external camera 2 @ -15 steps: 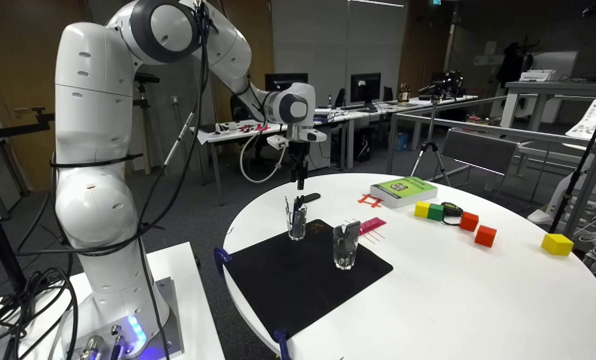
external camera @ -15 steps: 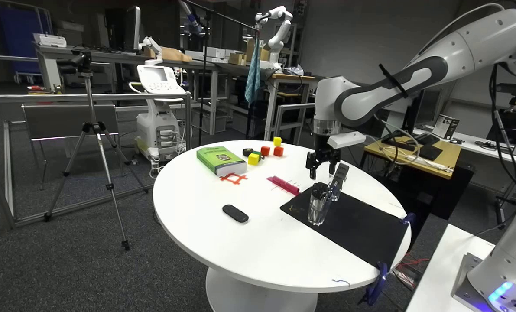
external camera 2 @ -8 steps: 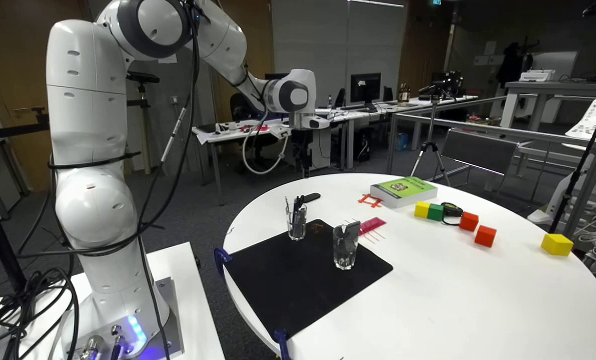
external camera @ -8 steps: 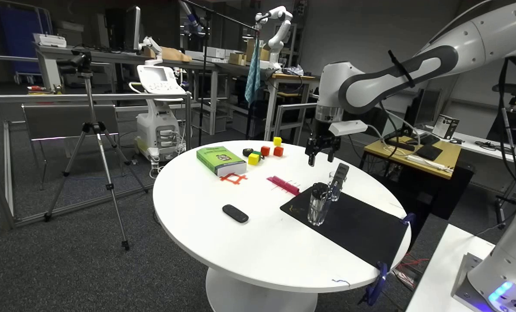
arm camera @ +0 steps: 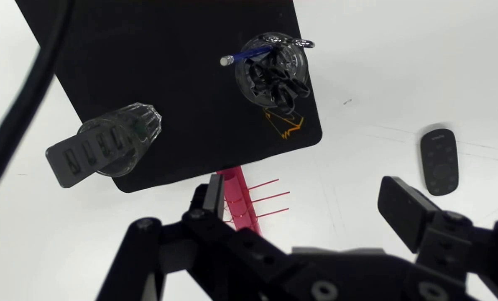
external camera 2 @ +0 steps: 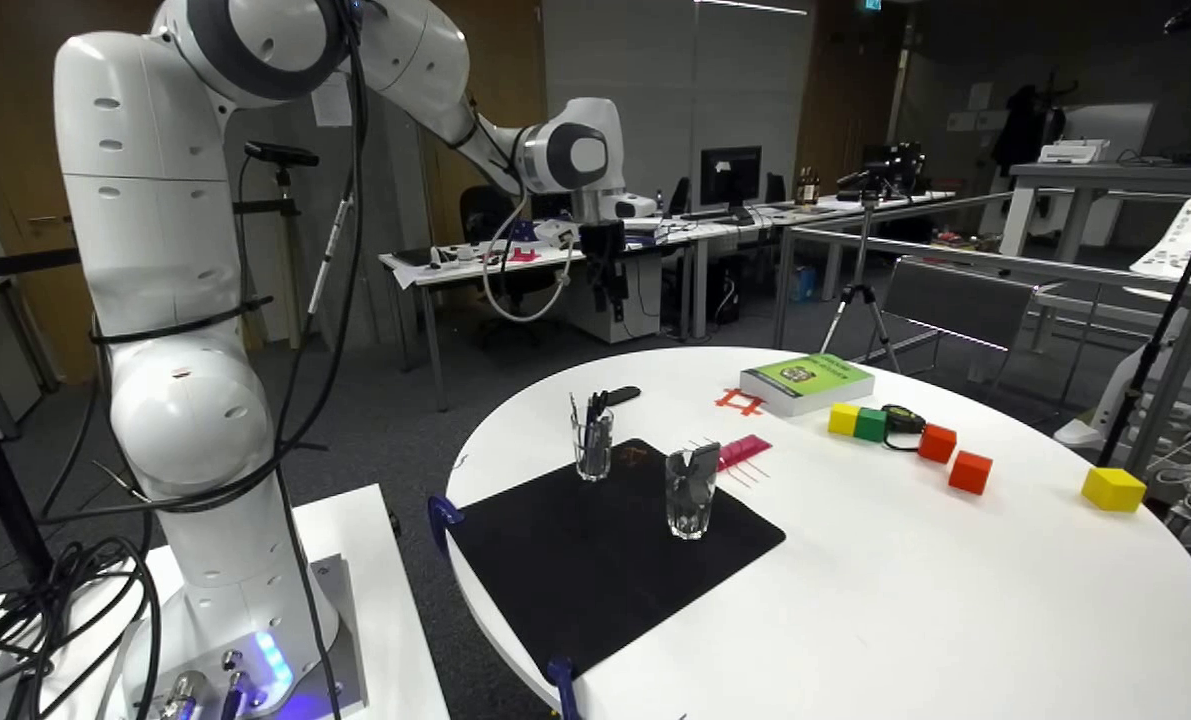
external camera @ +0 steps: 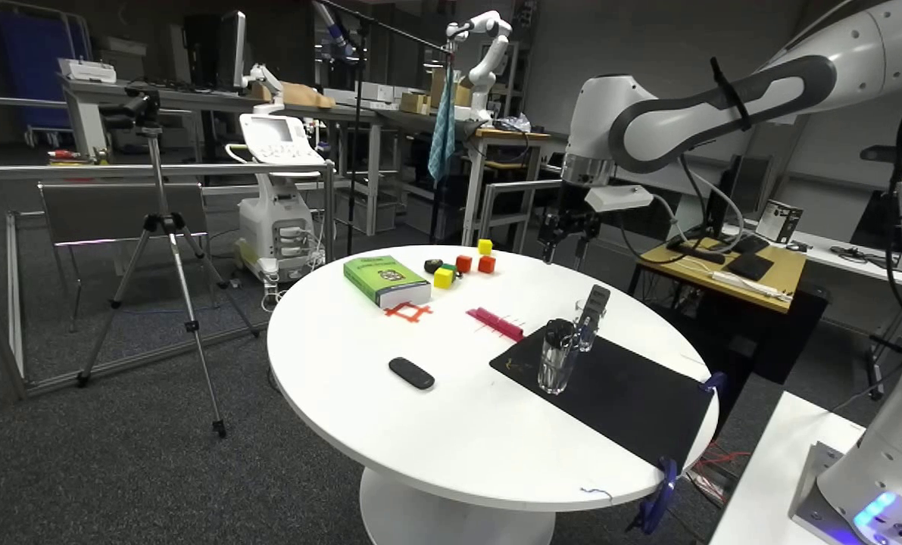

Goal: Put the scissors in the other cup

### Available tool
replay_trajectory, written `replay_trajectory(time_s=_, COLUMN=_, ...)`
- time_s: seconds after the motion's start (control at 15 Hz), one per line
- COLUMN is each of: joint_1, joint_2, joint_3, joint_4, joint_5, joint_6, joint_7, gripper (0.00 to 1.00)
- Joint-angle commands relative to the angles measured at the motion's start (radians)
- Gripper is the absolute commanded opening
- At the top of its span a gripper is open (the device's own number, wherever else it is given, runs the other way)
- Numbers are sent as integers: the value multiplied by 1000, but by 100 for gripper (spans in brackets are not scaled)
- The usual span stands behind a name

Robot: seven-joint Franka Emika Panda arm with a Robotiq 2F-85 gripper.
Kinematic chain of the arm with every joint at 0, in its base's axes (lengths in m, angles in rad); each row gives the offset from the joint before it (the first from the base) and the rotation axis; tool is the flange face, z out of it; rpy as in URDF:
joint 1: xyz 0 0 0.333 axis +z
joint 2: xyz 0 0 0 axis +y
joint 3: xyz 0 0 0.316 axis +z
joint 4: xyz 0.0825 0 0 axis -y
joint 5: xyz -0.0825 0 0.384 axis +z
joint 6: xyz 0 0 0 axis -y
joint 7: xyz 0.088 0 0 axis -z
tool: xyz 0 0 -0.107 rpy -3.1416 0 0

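The scissors' black looped handles [arm camera: 288,94] stick out of a clear cup [arm camera: 242,85] in the wrist view, among a blue pencil and other loops. Their blades are hard to make out. In both exterior views the handles [external camera: 560,330] [external camera 2: 596,408] rise from that cup [external camera: 553,372] [external camera 2: 593,463]. The other clear cup [arm camera: 150,119] [external camera: 587,340] [external camera 2: 689,520] holds a flat grey piece with slots [arm camera: 83,154] [external camera: 596,304], leaning out. My gripper [arm camera: 301,188] [external camera: 564,256] [external camera 2: 611,303] is open and empty, raised above the table, apart from both cups.
Both cups stand on a black mat [external camera 2: 605,570] clamped to the round white table [external camera: 360,371]. A pink piece with thin rods [arm camera: 240,205] lies by the mat. A black oval remote [arm camera: 440,163], a green book [external camera: 386,280] and coloured blocks [external camera 2: 970,472] also lie there.
My open gripper has risen higher above the table and drawn back slightly towards the robot base. The cups and their contents have not moved.
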Motion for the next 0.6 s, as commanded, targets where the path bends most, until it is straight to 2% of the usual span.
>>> replay_trajectory(time_s=0.0, joint_1=-6, joint_2=-70, joint_3=10, joint_4=-1, joint_5=-7, joint_6=-73, joint_7=-39, gripper=100)
replay_trajectory(time_s=0.53, joint_1=-15, joint_2=-200, joint_3=32, joint_4=-35, joint_5=2, joint_6=-145, joint_7=-98, gripper=100)
